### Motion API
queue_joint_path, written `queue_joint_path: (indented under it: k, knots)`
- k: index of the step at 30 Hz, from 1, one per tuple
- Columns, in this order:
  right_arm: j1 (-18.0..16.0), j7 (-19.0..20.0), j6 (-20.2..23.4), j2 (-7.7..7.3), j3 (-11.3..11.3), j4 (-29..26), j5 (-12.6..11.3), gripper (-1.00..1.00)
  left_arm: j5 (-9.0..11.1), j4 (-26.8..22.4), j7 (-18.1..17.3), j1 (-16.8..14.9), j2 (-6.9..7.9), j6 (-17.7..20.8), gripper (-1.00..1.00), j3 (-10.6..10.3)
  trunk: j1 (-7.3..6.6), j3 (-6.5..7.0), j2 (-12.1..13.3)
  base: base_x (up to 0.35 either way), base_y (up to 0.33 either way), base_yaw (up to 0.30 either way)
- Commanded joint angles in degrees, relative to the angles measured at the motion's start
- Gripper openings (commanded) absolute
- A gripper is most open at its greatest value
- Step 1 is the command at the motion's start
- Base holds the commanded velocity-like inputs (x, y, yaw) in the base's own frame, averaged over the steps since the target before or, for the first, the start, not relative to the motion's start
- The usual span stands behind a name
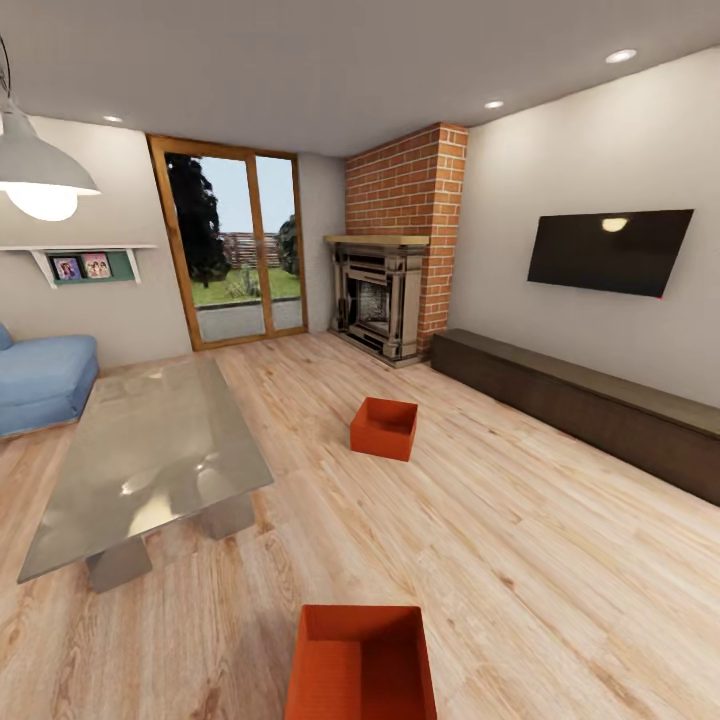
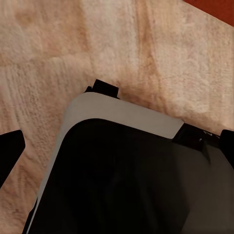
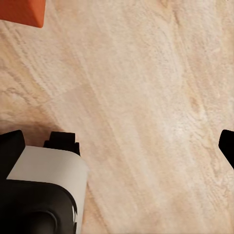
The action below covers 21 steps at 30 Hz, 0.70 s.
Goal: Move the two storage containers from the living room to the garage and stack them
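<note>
- Grippers first: both wrist views look down at wood planking [image 3: 146,97]; dark finger tips at the picture edges, left gripper [image 2: 117,146] and right gripper [image 3: 119,146], look spread with nothing between them, so released, though only partly seen.
- Living room, largest to smallest: long low dark cabinet [image 1: 590,400] along the right wall, glass table [image 1: 150,450] at left, brick fireplace [image 1: 400,250] beyond.
- Near storage container [image 1: 362,665] sits on the planks just ahead of the robot; far storage container [image 1: 385,428] lies well apart, between table and cabinet.
- Step judged: approach, nothing lifted yet. Next move calls for lowering both arms to the near box's side walls.
- Open floor to the right; table edge close at left.
</note>
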Motion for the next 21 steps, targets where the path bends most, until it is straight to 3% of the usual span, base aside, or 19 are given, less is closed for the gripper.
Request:
queue_joint_path:
  k: [1,21]
  knots:
    - [-0.1,0.0,-0.3,0.05,0.5,0.2,-0.5,1.00,0.2,-0.1,0.1,0.0,-0.01,0.4,1.00,0.1,0.00,-0.06,0.0,0.000,0.000,-0.017]
    - [-0.1,0.0,-0.3,0.01,0.5,0.2,-0.5,1.00,0.2,-0.1,0.1,0.0,-0.01,0.4,1.00,0.1,0.00,-0.06,0.0,0.000,0.000,-0.037]
